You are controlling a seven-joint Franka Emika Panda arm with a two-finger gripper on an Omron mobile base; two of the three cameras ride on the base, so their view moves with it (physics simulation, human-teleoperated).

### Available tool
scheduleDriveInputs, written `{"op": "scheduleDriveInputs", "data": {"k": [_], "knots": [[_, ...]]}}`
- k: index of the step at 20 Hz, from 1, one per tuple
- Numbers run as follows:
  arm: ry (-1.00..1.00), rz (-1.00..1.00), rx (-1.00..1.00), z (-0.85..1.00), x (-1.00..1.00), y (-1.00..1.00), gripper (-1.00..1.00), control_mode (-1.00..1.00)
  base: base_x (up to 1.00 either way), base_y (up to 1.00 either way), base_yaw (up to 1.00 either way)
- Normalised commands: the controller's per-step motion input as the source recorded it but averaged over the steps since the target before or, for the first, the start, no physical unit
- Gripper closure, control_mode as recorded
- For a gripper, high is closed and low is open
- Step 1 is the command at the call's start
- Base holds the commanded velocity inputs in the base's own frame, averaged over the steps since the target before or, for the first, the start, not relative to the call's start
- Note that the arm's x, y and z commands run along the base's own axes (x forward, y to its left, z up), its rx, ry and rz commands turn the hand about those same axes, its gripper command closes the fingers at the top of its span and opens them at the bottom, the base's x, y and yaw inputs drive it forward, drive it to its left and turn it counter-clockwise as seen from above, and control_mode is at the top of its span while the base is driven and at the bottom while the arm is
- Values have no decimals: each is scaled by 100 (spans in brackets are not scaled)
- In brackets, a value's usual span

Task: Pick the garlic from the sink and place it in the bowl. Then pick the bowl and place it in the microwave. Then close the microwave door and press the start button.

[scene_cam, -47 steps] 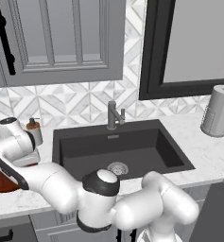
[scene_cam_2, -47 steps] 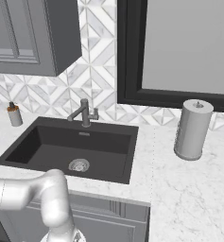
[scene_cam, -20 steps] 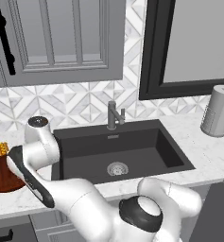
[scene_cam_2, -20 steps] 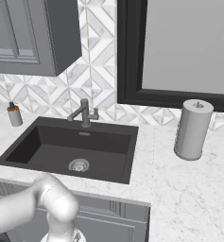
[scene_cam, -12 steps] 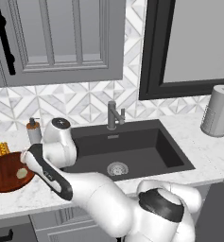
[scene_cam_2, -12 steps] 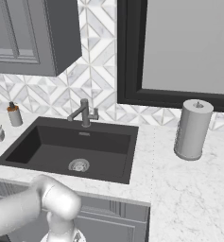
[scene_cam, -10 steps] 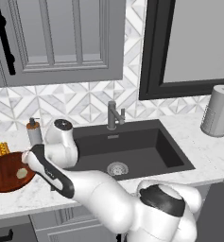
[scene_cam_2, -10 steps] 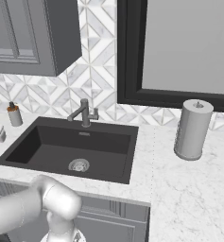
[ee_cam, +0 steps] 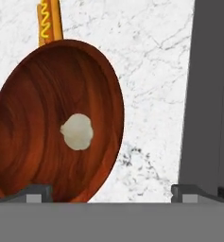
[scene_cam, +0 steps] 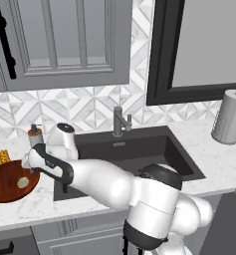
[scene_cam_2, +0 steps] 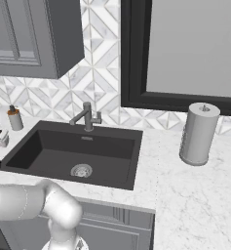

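The reddish-brown wooden bowl [scene_cam: 7,184] [ee_cam: 42,118] rests on the marble counter left of the sink [scene_cam: 139,149] [scene_cam_2: 83,146]. The pale garlic [scene_cam: 23,183] [ee_cam: 77,132] lies inside the bowl, near its middle. My gripper [scene_cam: 32,162] [ee_cam: 112,191] hovers over the bowl's right rim, between bowl and sink edge. It is open, with its fingertips [ee_cam: 38,191] far apart and nothing between them. The microwave and its door are out of view.
A hot dog [scene_cam: 2,157] [ee_cam: 49,21] lies just behind the bowl. A small bottle [scene_cam: 35,133] [scene_cam_2: 14,117] stands by the backsplash. The grey faucet [scene_cam: 119,121] [scene_cam_2: 86,116] stands behind the basin, and a paper towel roll [scene_cam: 229,117] [scene_cam_2: 199,133] stands on the right counter.
The hand has swung right and back from over the bowl toward the sink edge. That uncovered the bowl, and the garlic now lies free inside it.
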Motion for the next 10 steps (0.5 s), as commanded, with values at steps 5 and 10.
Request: {"op": "scheduleDriveInputs", "data": {"k": [5,10], "knots": [[7,0,0,-21,24,16,-100,-100,0,0,0],[0,0,0,-33,15,0,-100,-100,0,0,0]]}}
